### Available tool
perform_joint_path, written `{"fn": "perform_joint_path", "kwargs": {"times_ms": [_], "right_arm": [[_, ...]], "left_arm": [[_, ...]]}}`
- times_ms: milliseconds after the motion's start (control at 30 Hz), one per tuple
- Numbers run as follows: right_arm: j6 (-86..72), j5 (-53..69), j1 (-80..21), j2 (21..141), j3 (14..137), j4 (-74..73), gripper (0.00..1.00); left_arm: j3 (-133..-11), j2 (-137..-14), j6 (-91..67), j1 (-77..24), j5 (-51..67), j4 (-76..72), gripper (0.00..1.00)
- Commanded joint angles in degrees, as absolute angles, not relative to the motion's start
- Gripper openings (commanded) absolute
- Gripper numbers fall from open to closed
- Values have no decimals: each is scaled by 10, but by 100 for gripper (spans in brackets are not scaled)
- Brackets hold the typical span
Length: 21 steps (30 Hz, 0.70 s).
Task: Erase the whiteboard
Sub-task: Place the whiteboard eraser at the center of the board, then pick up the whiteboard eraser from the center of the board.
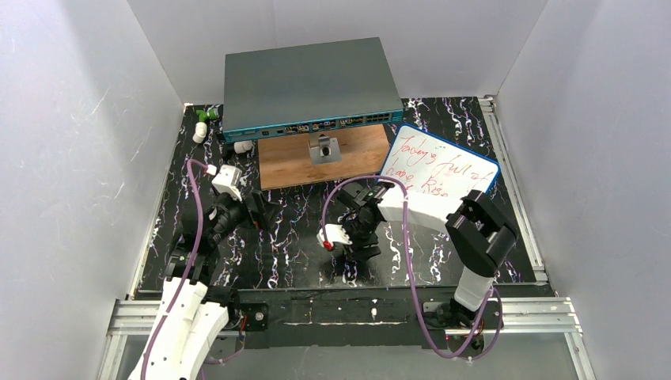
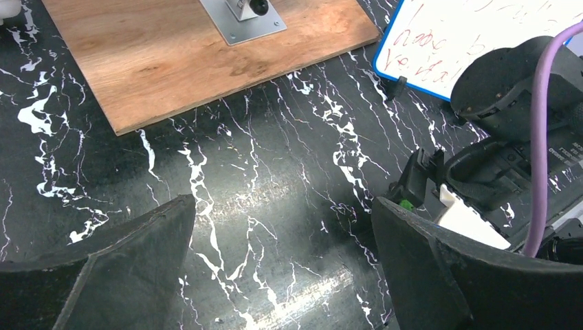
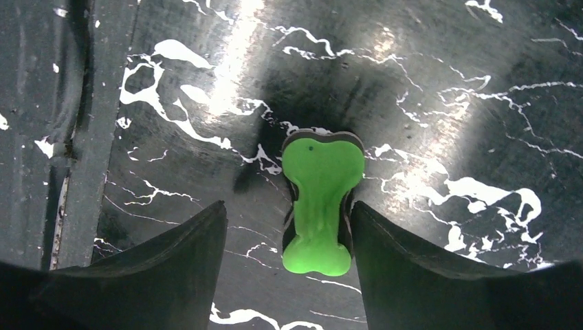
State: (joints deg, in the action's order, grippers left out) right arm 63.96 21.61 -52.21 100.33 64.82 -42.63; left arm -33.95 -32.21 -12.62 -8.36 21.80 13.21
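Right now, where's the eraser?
In the right wrist view, the green bone-shaped eraser lies on the black marbled table between the right gripper's open fingers, nearer the one at image right. The top view doesn't show it.

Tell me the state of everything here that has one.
Whiteboard: covered in red handwriting, not erased.
Green bone-shaped eraser: lying down between the right jaws, not clamped.
Right jaws: open, straddling the eraser.
Left jaws: open wide, empty.
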Motion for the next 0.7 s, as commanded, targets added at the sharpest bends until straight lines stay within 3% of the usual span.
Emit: {"fn": "perform_joint_path", "kwargs": {"times_ms": [0, 300, 367, 500, 567, 667], "right_arm": [[584, 218, -515, 981, 665, -414, 74], [539, 379, -371, 822, 666, -510, 77], [539, 427, -319, 770, 645, -536, 78], [491, 495, -190, 660, 558, -495, 84], [469, 511, -124, 606, 521, -468, 91], [445, 523, -61, 555, 479, -456, 96]], "left_arm": [[-355, -325, -120, -84, 245, 114, 99], [-351, -375, -203, -115, 327, 73, 99], [-375, -423, -232, -211, 278, 100, 100], [-394, -518, -237, -484, 43, 84, 99], [-431, -597, -211, -557, -7, 98, 99], [-499, -711, -160, -589, -47, 127, 99]]}}
